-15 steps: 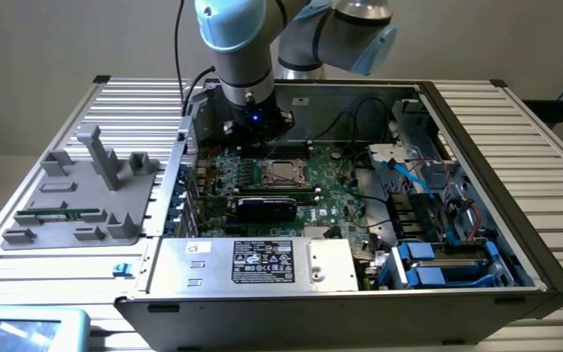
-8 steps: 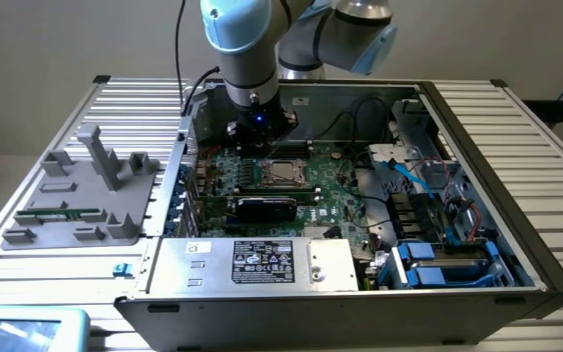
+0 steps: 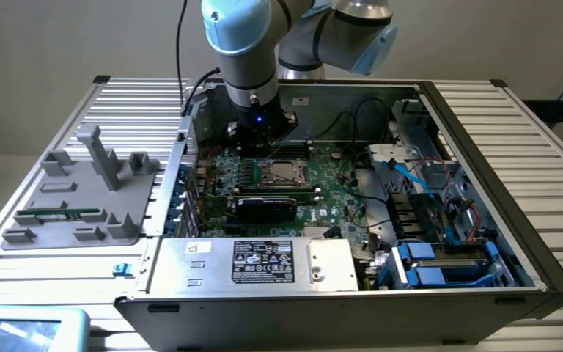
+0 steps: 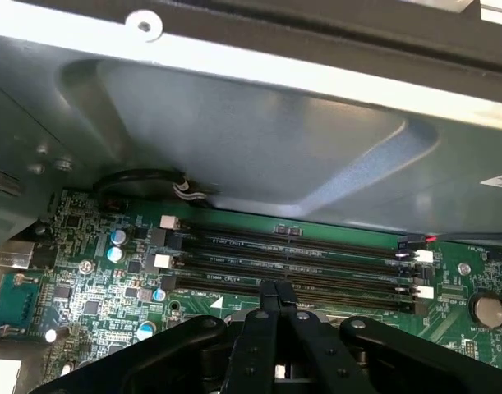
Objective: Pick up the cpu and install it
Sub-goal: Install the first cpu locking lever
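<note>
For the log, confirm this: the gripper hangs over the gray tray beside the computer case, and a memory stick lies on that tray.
Wrong in one point: the exterior view shows the gripper over the circuit board inside the computer case, not the gray tray. The memory stick does lie on that tray.

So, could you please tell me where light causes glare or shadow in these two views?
Exterior view: even room light, a blue lamp glowing on the arm, the board dim inside the case. Wrist view: a pale sheen across the case wall, the claw dark against the board.
</note>
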